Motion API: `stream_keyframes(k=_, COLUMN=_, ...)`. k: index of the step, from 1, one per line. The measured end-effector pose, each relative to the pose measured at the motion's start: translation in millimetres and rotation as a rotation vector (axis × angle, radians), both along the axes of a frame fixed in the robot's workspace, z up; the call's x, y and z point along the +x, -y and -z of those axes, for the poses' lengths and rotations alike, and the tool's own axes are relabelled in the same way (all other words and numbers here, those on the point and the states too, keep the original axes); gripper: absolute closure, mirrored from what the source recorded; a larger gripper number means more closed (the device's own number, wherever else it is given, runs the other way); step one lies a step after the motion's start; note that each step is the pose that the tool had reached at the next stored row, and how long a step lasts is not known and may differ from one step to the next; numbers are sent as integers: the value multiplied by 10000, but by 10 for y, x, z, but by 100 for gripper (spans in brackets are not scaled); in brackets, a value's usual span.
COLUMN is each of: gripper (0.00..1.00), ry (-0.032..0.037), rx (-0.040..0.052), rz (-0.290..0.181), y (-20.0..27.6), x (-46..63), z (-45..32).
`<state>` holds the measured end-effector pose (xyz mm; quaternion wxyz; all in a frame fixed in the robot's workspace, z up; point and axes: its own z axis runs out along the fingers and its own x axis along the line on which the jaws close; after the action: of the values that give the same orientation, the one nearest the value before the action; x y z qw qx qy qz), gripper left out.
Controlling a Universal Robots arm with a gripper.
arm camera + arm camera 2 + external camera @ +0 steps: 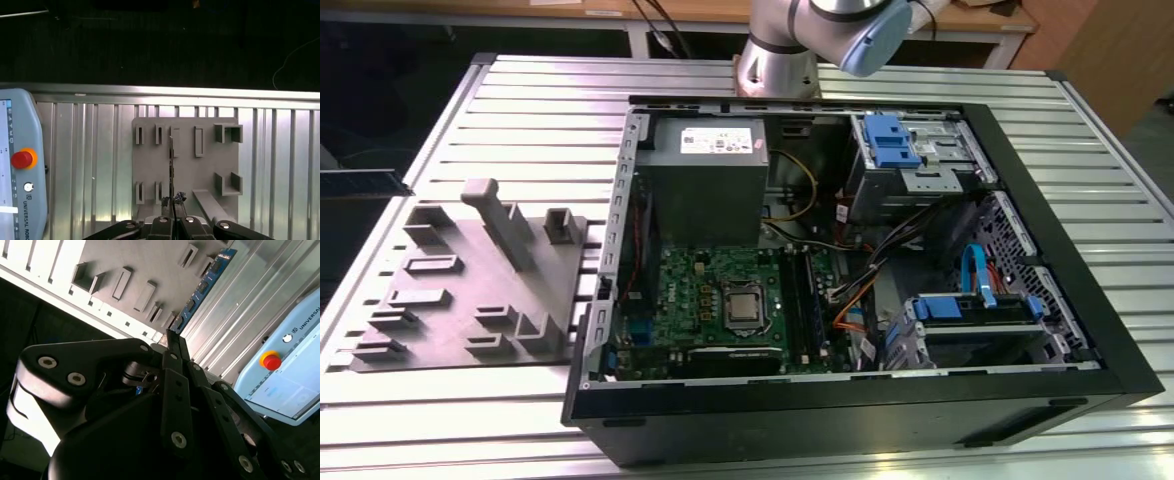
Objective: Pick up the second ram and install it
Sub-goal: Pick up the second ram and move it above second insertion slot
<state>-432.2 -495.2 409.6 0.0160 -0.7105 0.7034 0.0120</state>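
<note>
At the exterior view's left, the grey parts tray is lying on the slatted table, and the open computer case is sitting just beside it. In the second wrist view the gripper is pinching the second ram by one end, fingers pressed against the board; the stick is projecting toward the tray, and the teach pendant is lying on the table apart from it.
</note>
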Motion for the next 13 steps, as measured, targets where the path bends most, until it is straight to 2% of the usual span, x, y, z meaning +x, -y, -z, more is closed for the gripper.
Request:
stream_keyframes(k=7, gripper=88, ry=10, rx=0, rz=16, y=-1, x=-1, z=-159)
stream_keyframes(k=13, gripper=88, ry=9, rx=0, rz=16, y=-1, x=0, z=-164)
